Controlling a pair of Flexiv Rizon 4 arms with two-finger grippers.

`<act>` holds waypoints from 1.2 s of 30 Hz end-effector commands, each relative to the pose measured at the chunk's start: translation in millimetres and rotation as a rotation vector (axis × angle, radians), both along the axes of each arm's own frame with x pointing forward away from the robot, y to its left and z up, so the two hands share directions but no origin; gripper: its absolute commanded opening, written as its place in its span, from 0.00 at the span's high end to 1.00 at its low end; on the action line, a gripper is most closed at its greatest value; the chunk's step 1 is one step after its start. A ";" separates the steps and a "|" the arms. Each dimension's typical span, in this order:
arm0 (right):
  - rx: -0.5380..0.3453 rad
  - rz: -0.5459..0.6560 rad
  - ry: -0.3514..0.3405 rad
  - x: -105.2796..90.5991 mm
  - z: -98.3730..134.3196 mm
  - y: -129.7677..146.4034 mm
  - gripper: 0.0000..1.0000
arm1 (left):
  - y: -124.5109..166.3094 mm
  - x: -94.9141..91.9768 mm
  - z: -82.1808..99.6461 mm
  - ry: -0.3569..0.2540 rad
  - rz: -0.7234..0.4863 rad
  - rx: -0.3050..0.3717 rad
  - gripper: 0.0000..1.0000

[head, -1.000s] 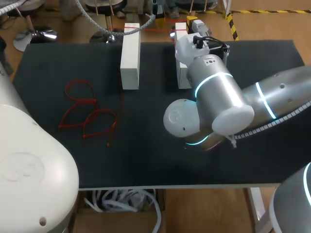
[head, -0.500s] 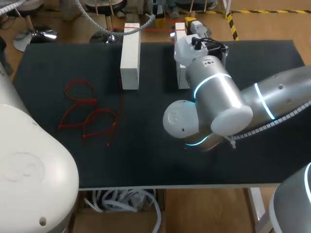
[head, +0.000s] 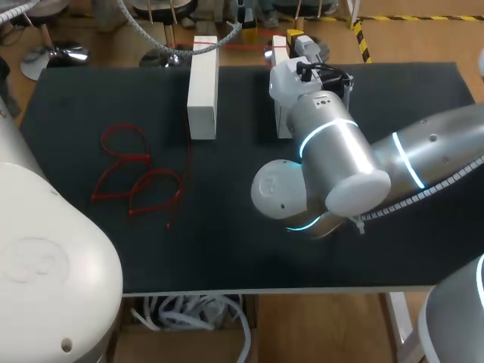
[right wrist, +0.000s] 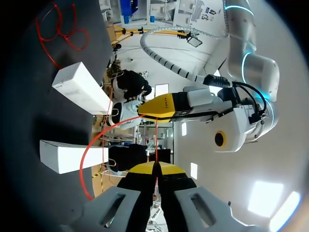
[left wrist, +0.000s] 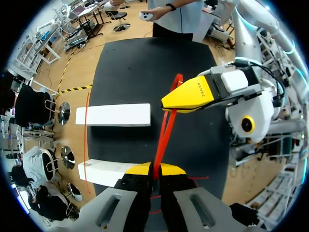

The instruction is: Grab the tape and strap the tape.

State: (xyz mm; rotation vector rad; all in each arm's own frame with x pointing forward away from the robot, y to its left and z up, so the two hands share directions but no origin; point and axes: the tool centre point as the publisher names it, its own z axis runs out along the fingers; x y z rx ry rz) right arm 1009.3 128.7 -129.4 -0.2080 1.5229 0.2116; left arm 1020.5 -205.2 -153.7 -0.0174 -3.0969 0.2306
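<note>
**Head view:** your right arm reaches over the matte black table and hides much of one of the two white blocks. Spare red loops lie limp, close beside the left block, and neither pincer's grasp can be read here. **Left wrist view:** the left gripper is pinched closed on the red tape, a thin, flat, flexible strip. The strip runs straight ahead from its fingers to the right gripper, which is also clamped on it, above the blocks. **Right wrist view:** the same strand shows as a fine line between the two closed pincers, with a slack curve trailing toward the blocks. The step appears to be tensioning. Draw your grippers apart evenly, keep both pinches firm because the strip looks smooth and likely to slip, and avoid dragging the boxy, light-looking blocks.
</note>
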 end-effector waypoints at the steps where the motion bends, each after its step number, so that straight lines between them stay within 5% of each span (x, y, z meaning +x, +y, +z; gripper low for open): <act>1: 0.000 0.011 0.015 5.5 6.5 -7.0 1.00 | -0.6 0.7 0.9 0.002 0.000 0.004 1.00; 36: 0.003 0.044 0.048 12.4 5.8 -9.9 1.00 | -0.6 0.7 0.9 0.002 0.000 0.004 1.00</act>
